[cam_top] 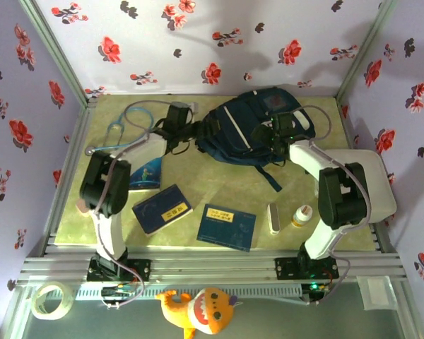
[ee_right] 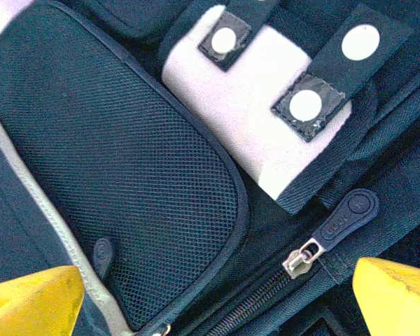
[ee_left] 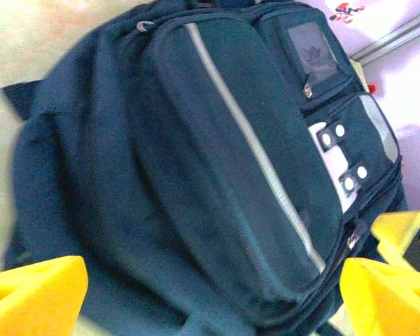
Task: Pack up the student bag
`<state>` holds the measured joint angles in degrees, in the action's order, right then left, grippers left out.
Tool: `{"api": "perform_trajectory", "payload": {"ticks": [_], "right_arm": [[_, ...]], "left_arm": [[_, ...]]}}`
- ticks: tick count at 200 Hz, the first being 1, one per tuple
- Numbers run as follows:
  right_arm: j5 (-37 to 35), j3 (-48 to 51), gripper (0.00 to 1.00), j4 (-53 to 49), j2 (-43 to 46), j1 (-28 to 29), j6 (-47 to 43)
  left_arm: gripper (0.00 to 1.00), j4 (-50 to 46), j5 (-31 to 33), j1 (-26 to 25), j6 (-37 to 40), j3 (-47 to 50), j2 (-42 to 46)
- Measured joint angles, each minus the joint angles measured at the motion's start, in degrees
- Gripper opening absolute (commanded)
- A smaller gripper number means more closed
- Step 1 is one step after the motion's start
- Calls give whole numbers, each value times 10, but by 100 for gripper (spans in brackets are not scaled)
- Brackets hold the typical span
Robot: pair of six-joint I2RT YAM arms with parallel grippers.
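Note:
The student bag point(cam_top: 244, 127) is a dark navy backpack with white stripe trims, lying flat at the back middle of the table. My left gripper point(cam_top: 195, 131) is at its left edge, open. In the left wrist view its yellow fingertips point(ee_left: 32, 292) stand wide apart over the bag's point(ee_left: 196, 175) side fabric, holding nothing. My right gripper point(cam_top: 277, 135) hovers over the bag's right front, open. In the right wrist view its fingertips point(ee_right: 399, 297) flank a mesh pocket point(ee_right: 119, 175), and a closed zipper's pull point(ee_right: 339, 224) lies between them, untouched, below the white patch point(ee_right: 259, 119).
Two blue books point(cam_top: 162, 208) point(cam_top: 227, 227) and a picture book point(cam_top: 145, 175) lie in front of the bag. A stethoscope point(cam_top: 131, 120) is at back left. A white slim case point(cam_top: 273, 217) and a yellow bottle point(cam_top: 302, 215) sit front right, beside a white rounded case point(cam_top: 373, 180).

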<state>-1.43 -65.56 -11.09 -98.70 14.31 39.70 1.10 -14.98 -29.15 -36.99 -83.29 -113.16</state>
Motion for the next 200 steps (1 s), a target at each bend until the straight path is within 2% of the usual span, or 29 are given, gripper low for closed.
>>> {"api": "perform_trajectory", "payload": {"ticks": [37,53,90,133,200], "right_arm": [[0,-5,99,-18,-4,0,0],[0,-5,99,-26,-4,0,5],[-1,-9,99,-43,-18,-2,6],[14,-18,97,-54,-62,-4,6],[117,-52,91,-2,-119,20,24]], "left_arm": [[91,-38,-30,-11,-13,-127,-108],[87,-57,-36,-14,-24,-180,-154],[87,-71,-35,-15,-39,-196,-189],[87,-44,-26,-13,-56,-87,-130],[89,-53,-11,9,-58,122,26]]}}
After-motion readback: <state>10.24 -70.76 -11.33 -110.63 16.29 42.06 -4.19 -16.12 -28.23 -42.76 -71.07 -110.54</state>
